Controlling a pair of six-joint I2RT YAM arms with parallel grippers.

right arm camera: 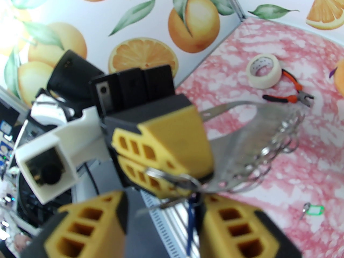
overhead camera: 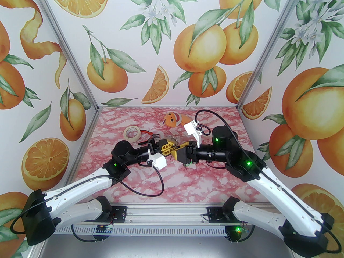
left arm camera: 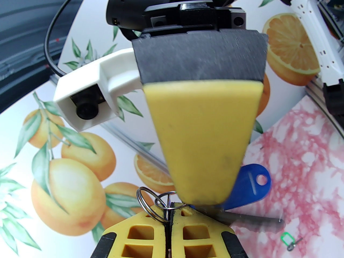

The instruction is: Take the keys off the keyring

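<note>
Pinching ring of dark grey D-shaped metal keyring point(right arm camera: 231, 106) in shut left gripper point(left arm camera: 168, 219); straddling blue plastic key tag point(left arm camera: 250, 187) with half-open right gripper point(right arm camera: 164, 205). Likely light, slick: grip flat faces.

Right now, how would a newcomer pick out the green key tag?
On the pink marbled table, look below the raised left gripper and right gripper. The green key tag lies there alone. Unlike the blue tag up at the keyring, it is bright green and loose.

Bare pink table point(overhead camera: 201, 187) along the front, slack cable loop point(overhead camera: 162, 183) lying left of centre, tape roll point(overhead camera: 132, 133), pliers point(overhead camera: 146, 138) and orange toy point(overhead camera: 172, 119) crowding the back, small green tag point(right arm camera: 315, 210) loose, seemingly near the middle.
</note>
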